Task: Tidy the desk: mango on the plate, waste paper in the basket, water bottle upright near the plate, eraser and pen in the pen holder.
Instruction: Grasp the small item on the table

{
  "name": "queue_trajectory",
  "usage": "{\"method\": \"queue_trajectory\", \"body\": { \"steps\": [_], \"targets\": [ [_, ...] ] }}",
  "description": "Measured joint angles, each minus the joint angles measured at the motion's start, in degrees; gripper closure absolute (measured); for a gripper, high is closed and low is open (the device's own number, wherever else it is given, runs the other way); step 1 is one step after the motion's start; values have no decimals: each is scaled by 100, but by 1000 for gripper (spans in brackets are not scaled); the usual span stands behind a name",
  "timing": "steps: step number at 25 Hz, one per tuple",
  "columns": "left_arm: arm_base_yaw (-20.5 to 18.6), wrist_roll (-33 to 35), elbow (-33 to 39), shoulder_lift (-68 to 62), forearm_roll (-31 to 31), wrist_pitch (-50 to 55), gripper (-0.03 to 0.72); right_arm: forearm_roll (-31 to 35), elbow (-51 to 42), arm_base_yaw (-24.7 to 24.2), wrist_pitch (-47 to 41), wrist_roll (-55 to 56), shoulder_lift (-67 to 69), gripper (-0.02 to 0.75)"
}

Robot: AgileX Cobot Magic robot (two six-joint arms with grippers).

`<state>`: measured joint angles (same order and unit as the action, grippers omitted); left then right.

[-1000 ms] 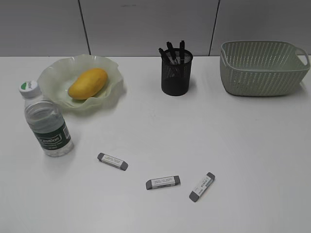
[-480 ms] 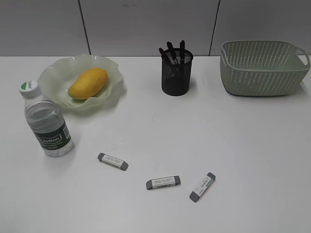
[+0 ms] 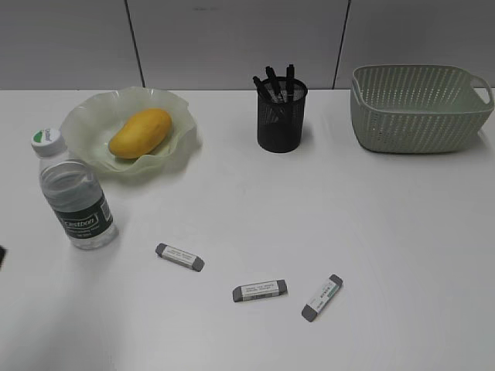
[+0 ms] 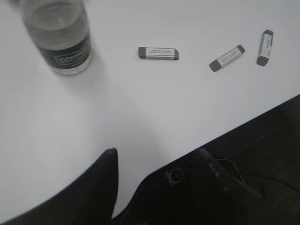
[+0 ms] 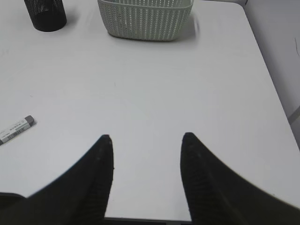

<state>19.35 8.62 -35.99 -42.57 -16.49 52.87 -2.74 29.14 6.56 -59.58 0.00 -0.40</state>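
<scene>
The mango (image 3: 140, 132) lies in the ruffled plate (image 3: 177, 108) at the back left of the desk (image 3: 371, 232), and the water bottle (image 3: 75, 197) stands upright just in front of the plate, near the left edge. The pen holder (image 3: 281, 116) with dark pens (image 3: 277, 83) sits at the back centre, the basket (image 3: 418, 108) at the back right corner, well apart from it. Three grey erasers (image 3: 179, 257) (image 3: 260, 291) (image 3: 322, 297) lie scattered across the front middle, none touching. The right half of the desk in front of the basket is bare. The left gripper (image 4: 157, 157) hangs over the near desk edge with its fingers spread and nothing between them; the right gripper (image 5: 146, 140) hovers likewise, fingers apart and empty.
</scene>
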Motion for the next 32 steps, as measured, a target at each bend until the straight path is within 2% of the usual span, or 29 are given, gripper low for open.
{"method": "queue_trajectory", "body": {
  "steps": [2,4,6,8,10,12,15,21,26,32],
  "targets": [
    [198,348,-113,-824,-253,-373,312,0,0,0,0,0,0,355],
    [637,632,-208,-1427,-219,-712,312,0,0,0,0,0,0,355],
    [1210,795,-338,-2013,153,-1080,312,0,0,0,0,0,0,355],
    [1865,848,-494,-2636,799,-1412,312,0,0,0,0,0,0,355],
    [2317,878,-731,-3337,1379,-1725,312,0,0,0,0,0,0,355],
    [2554,910,-984,-3943,1932,-1944,312,0,0,0,0,0,0,355],
    [2612,1371,-1395,-4723,2445,-2081,312,0,0,0,0,0,0,355],
    [2600,3028,-1784,-5703,2650,-2589,323,0,0,0,0,0,0,355],
    [2330,3260,-1784,-6120,2819,-2644,383,0,0,0,0,0,0,355],
    [2044,3572,-1824,-6329,2814,-3180,401,0,0,0,6,0,0,355]
  ]
}}
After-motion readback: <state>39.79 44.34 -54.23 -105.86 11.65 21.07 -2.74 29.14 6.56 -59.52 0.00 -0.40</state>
